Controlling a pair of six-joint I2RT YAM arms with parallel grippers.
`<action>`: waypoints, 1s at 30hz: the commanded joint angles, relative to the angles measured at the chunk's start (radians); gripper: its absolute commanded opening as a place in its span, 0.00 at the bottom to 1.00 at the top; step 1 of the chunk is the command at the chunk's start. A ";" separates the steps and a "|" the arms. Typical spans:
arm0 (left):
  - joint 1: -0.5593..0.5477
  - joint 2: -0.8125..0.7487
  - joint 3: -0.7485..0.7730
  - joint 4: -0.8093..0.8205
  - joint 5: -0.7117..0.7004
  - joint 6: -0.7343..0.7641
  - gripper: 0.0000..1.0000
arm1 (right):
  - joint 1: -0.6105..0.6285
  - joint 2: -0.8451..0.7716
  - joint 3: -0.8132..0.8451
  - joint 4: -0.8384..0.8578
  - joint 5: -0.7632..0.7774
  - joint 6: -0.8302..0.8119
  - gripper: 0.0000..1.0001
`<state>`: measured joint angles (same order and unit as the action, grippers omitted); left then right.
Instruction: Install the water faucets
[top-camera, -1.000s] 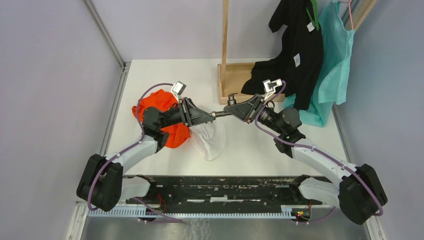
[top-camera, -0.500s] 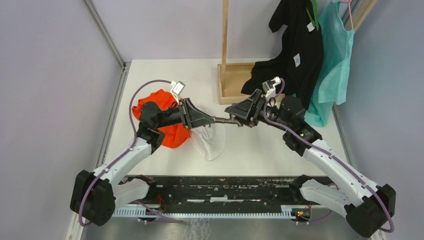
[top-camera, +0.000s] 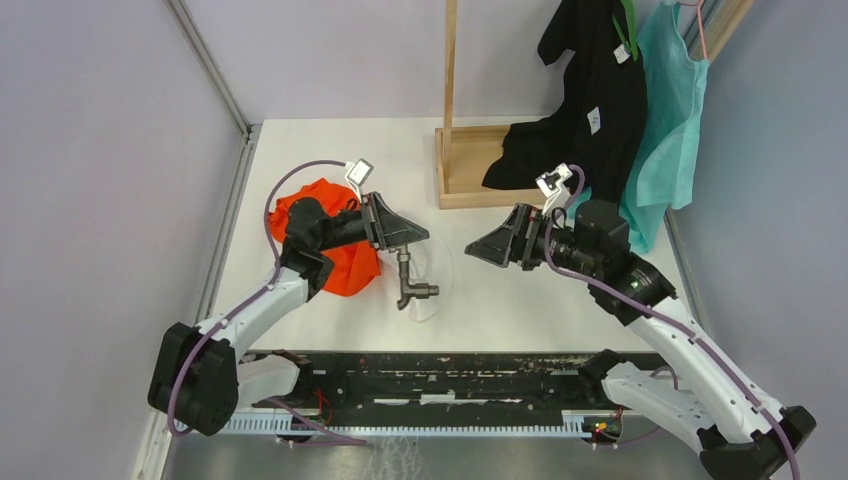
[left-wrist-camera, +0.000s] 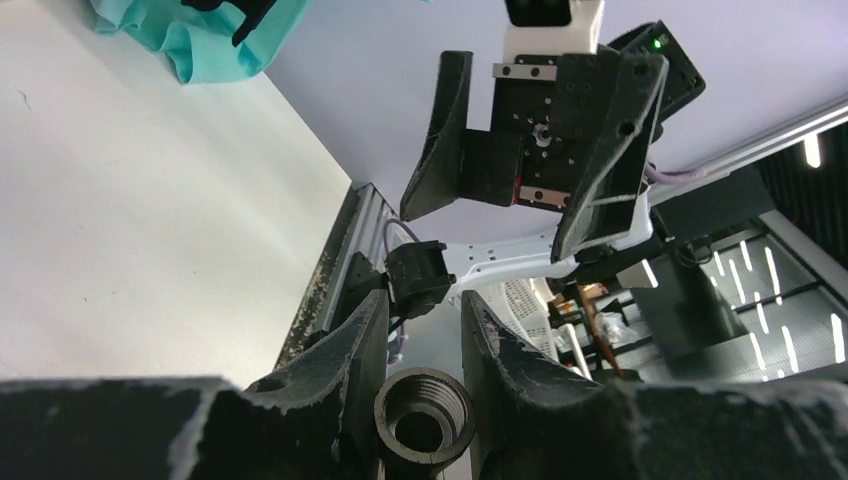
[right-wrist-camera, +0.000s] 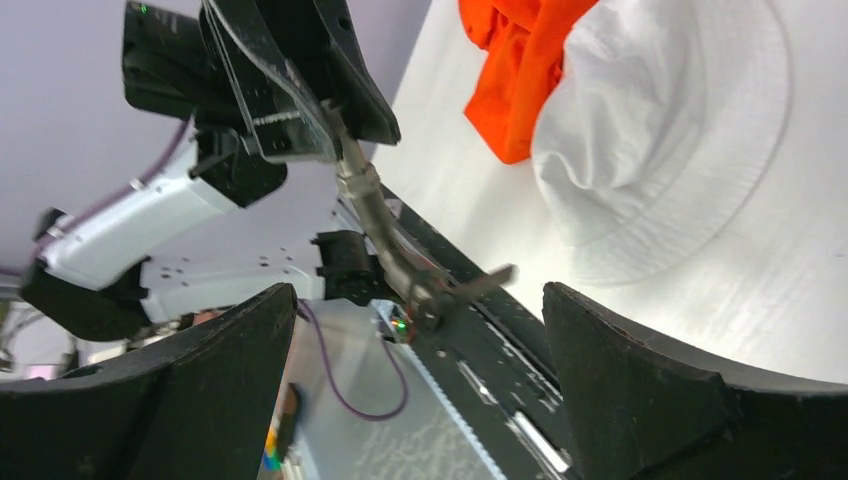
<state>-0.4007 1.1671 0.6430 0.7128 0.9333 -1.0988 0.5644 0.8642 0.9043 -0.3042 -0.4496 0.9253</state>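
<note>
**One Gripper Holds the Faucet, the Other Is Wide Open**

The big white table (top-camera: 330, 150) has an orange cloth (top-camera: 350, 275) and a white cloth (top-camera: 425, 310) lying on it, side by side.

The left gripper (top-camera: 404, 243) hangs above the white cloth. Its fingers (left-wrist-camera: 340, 355) are pinching the top end of the faucet (top-camera: 404, 276). In the left wrist view, the round open pipe end sits squeezed between them. The faucet hangs down in the air, not touching the table. Its little handle sticks out sideways at the bottom. The pipe and the tap part look like one joined piece.

The right gripper (top-camera: 480, 249) is off to the side, pointing at the faucet but apart from it. Its fingers (right-wrist-camera: 200, 400) are spread wide and hold nothing.

I think the step in hand is putting the faucet parts together, and the piece may need more tightening. For that, the right gripper would have to move in, line up with the bottom part and close on it. The left gripper must keep squeezing hard, or the faucet could swing or drop.
</note>
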 joint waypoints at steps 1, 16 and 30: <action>0.004 0.001 0.052 0.041 -0.024 -0.110 0.03 | -0.003 -0.081 0.037 -0.081 0.040 -0.241 0.99; -0.001 0.008 -0.012 -0.147 -0.497 -0.171 0.03 | 0.059 -0.119 -0.357 0.485 0.222 0.282 0.97; -0.040 0.016 0.004 -0.109 -0.700 -0.287 0.03 | 0.312 0.227 -0.492 1.117 0.419 0.363 0.99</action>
<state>-0.4343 1.1870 0.6250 0.5030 0.2802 -1.3022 0.8425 0.9817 0.3985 0.4770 -0.0792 1.2797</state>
